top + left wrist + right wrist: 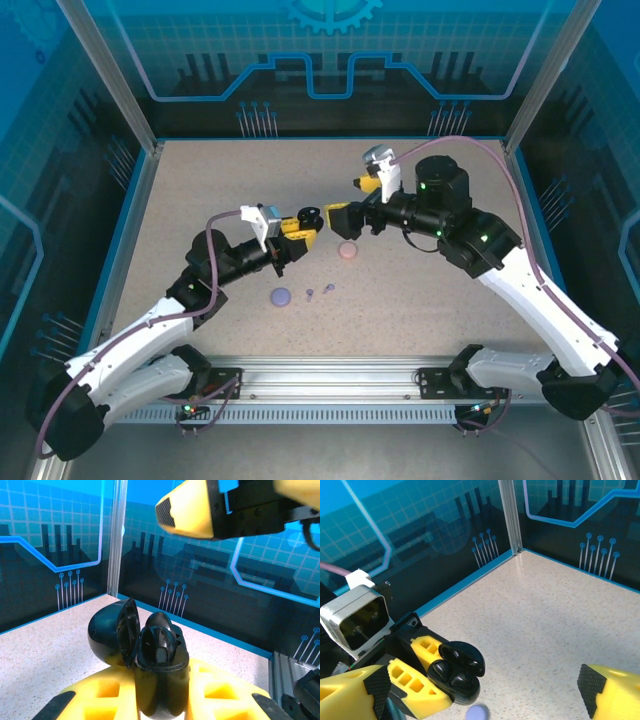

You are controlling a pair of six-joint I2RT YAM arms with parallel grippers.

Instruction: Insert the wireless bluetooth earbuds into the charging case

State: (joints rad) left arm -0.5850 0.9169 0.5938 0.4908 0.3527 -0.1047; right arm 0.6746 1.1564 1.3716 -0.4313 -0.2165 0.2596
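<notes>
Black case (457,672), base behind yellow fingers (420,691)

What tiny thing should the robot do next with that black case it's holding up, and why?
Probably ease the open right claw toward the lid and tip it shut. The left claw holds the black case open, and dark shapes seem seated inside, though I can't be sure.

Speckled beige table (420,300) — pink round case (347,251), lavender round case (281,297), two lavender earbuds (329,289) just beside latter.
</notes>
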